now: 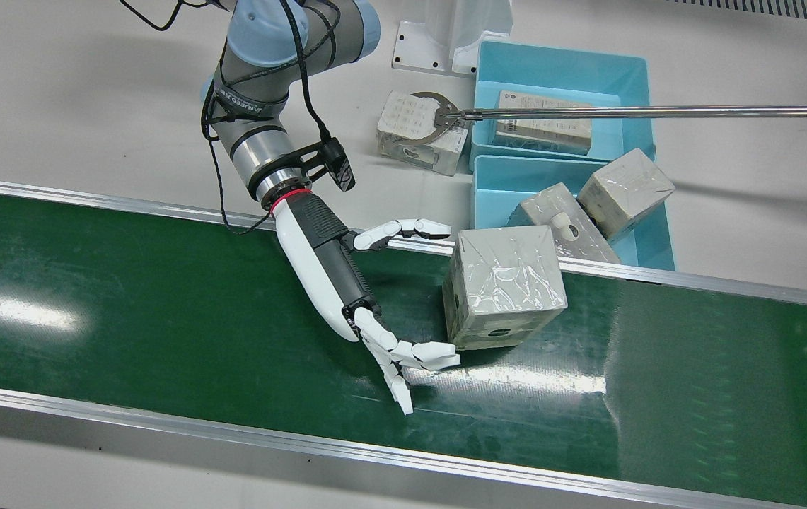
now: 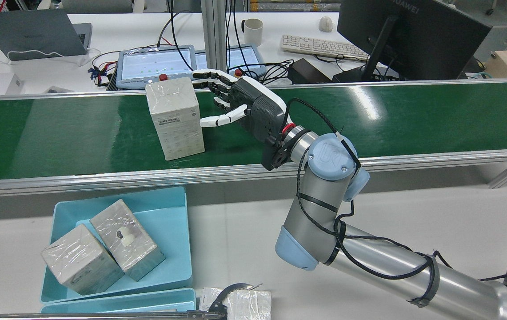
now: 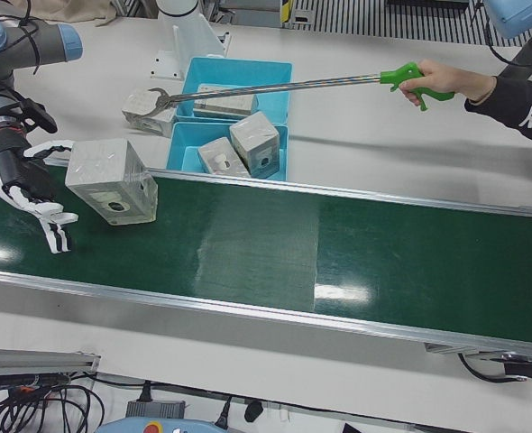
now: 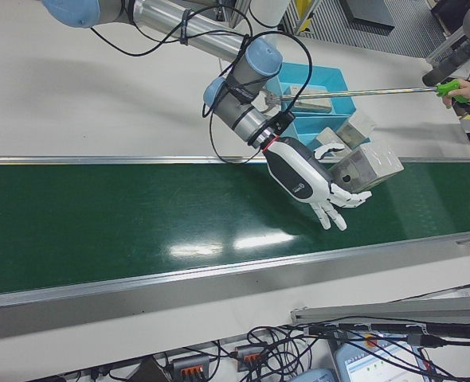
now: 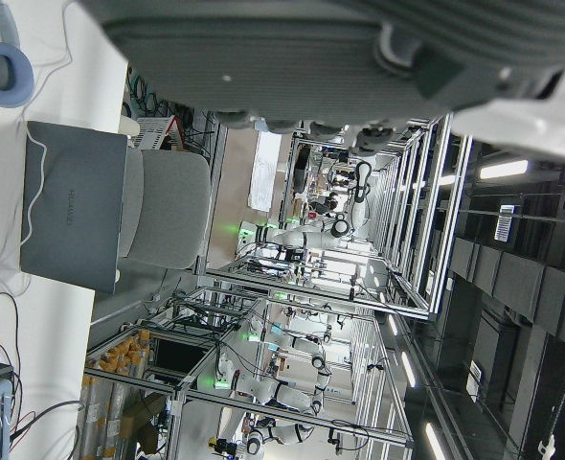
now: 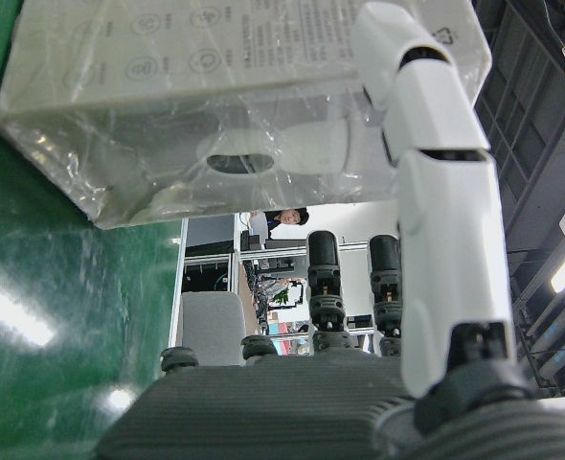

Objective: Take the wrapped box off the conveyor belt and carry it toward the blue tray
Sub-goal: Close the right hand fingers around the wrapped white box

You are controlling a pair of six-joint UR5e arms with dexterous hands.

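Observation:
The wrapped box [image 1: 502, 286] stands on the green conveyor belt [image 1: 127, 311], near the belt's edge on the tray side. My right hand [image 1: 346, 283] is open just beside it, fingers spread. In the rear view the thumb touches the side of the box [image 2: 175, 118] while the other fingers of my right hand [image 2: 249, 106] reach only to its far top corner. The right hand view shows the box [image 6: 215, 96] close up, with one finger [image 6: 436, 192] lying across it. The blue tray [image 1: 502, 184] sits just past the belt rail. My left hand [image 5: 359, 38] shows only as a dark edge.
Two wrapped boxes [image 2: 102, 249] lean in the near blue tray [image 2: 169, 222]; a second tray [image 1: 559, 71] behind it holds a flat box. A person's hand [image 3: 446, 83] holds a long grabber [image 1: 658, 111] whose claw sits on another box [image 1: 417, 134] on the white table.

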